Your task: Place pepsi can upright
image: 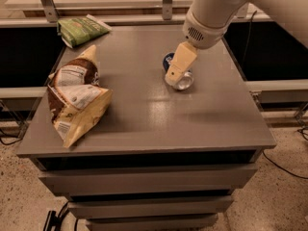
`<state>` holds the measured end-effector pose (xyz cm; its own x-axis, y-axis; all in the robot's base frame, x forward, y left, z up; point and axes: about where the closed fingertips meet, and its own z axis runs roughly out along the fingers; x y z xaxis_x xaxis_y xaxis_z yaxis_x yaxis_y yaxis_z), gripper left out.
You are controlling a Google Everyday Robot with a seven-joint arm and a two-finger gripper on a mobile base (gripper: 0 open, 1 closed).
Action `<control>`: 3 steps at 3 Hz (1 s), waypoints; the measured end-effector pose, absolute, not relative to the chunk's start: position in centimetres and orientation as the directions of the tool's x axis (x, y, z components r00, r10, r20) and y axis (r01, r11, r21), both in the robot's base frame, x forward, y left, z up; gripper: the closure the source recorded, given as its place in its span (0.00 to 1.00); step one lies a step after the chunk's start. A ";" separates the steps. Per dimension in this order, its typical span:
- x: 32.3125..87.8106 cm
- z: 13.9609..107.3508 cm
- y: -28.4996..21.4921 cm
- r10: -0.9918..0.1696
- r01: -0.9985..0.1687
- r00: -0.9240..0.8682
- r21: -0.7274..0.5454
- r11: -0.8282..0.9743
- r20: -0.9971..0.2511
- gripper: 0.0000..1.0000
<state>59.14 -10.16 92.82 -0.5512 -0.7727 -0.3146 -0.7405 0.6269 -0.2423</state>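
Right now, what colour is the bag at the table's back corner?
The bag is green, camera view; gripper at the pepsi can.

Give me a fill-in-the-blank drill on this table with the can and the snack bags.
1. The gripper is at the soda can, on the ____ half of the table as pictured.
2. The far bag in the table's left corner is ____ in colour.
3. The can's end that faces the camera is ____ metal.
4. Counting the brown-and-yellow bag, the table holds ____ snack bags.
Missing words: right; green; silver; two.
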 end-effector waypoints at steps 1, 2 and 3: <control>60.4 90.9 -9.6 -0.685 -0.646 -0.637 -0.241 0.725 -0.353 0.00; 62.5 89.3 -8.9 -0.589 -0.548 -0.720 -0.220 0.807 -0.367 0.00; 65.2 88.2 -8.3 -0.534 -0.491 -0.774 -0.209 0.846 -0.341 0.00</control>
<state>65.22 -8.29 88.22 -0.7739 -0.5337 -0.3411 -0.4912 0.8457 -0.2088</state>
